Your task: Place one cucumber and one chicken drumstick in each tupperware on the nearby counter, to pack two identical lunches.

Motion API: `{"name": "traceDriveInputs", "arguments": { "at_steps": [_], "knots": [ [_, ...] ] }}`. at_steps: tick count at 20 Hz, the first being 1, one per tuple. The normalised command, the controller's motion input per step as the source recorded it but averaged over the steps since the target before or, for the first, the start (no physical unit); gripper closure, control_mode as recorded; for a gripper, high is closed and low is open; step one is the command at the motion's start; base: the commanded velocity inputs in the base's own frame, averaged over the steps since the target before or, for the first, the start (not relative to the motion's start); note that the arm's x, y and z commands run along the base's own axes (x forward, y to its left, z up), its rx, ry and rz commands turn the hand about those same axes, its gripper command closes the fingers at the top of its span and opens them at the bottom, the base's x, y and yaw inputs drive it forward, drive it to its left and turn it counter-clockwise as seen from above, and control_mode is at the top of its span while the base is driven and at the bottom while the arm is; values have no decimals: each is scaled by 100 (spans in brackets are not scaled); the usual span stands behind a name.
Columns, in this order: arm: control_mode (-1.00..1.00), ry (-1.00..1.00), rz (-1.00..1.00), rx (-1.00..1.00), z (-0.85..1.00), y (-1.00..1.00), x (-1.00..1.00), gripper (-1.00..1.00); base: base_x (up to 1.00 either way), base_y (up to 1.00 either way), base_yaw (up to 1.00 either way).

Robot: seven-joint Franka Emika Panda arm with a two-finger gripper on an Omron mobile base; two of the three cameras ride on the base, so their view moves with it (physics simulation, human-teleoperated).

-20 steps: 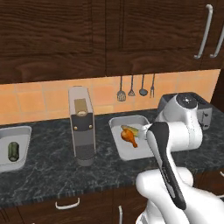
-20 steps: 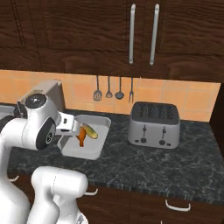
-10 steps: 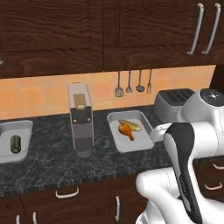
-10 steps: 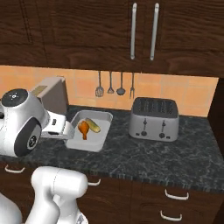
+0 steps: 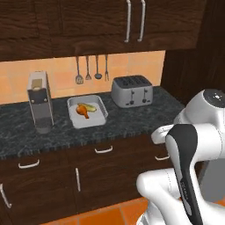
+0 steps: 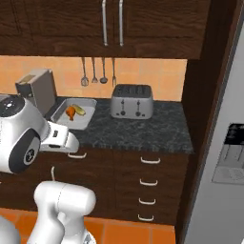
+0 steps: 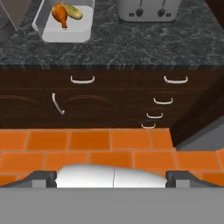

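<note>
One tupperware sits on the dark counter, left of the toaster. Inside it lie a reddish-brown chicken drumstick and a green cucumber, side by side. The right base view shows the same tupperware with the drumstick and cucumber. In the hand view the tupperware is at the top left, holding the drumstick and cucumber. My gripper is open and empty, well back from the counter, above the floor.
A silver toaster stands right of the tray and a coffee machine left of it. Utensils hang on the wall. Drawer fronts lie below the counter. A fridge rises at the right. Orange floor tiles lie ahead.
The base has driven back and to the right, so both views have shifted. The counter is now farther off and the left end of the counter has gone out of the picture. The gripper stays open.
</note>
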Motion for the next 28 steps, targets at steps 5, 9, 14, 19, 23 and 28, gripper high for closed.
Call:
{"name": "traceDriveInputs", "arguments": {
  "at_steps": [5,9,14,19,23,28],
  "knots": [
    [100,0,0,0,0,0,0,-100,-17,-100,-22],
    [100,0,0,0,0,0,0,-100,0,-100,-15],
    [100,0,0,0,0,0,0,-100,0,-100,-18],
    [100,0,0,0,0,0,0,-100,1,-100,-16],
    [100,0,0,0,0,0,0,-100,15,-100,-7],
    [100,0,0,0,0,0,0,-100,28,-85,-1]
  ]
}}
